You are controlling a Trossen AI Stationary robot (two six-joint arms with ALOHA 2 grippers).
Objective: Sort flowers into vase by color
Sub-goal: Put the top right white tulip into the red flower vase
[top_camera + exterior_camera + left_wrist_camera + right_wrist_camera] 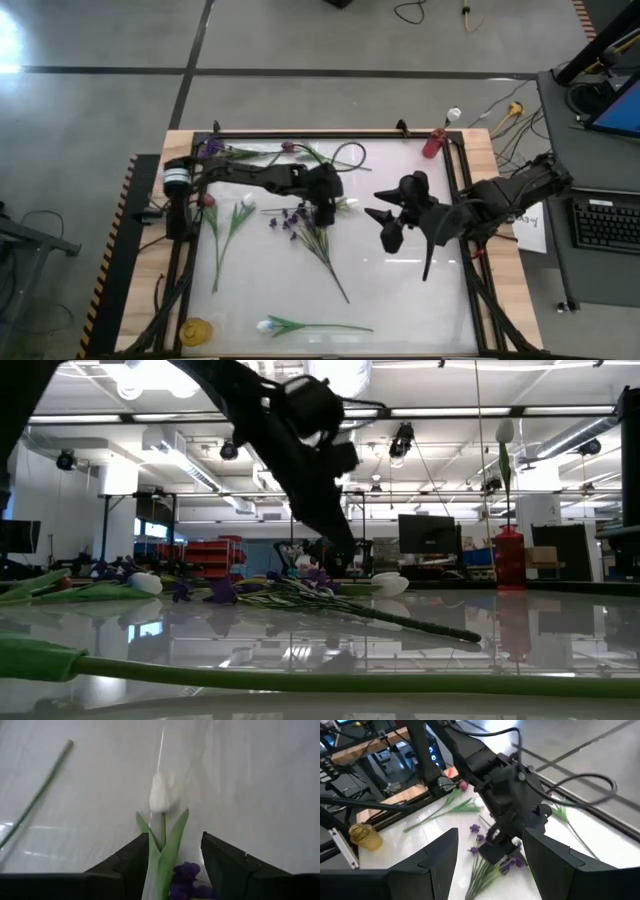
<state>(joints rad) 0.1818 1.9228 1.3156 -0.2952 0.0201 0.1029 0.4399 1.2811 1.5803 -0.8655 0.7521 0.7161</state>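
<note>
A white tulip [161, 792] lies flat on the white table [400, 290] near its middle, beside a purple spray [293, 220] whose stem runs toward the near edge. My left gripper [172, 862] hangs open low over them. Its fingers stand on either side of the tulip's leaves [167, 845] and a purple blossom [185, 872]. My left gripper also shows in the high view [325, 212]. My right gripper [384, 228] hovers open to the right of it, high above the table, with nothing between its fingers [440, 860]. More flowers lie scattered at the left, the far edge and the near edge.
A red vase [433, 143] with a white flower stands at the far right corner. A yellow vase [195, 328] stands at the near left. Another white tulip [268, 325] lies along the near edge, and a white one [246, 201] and a pink bud [208, 200] lie at the left.
</note>
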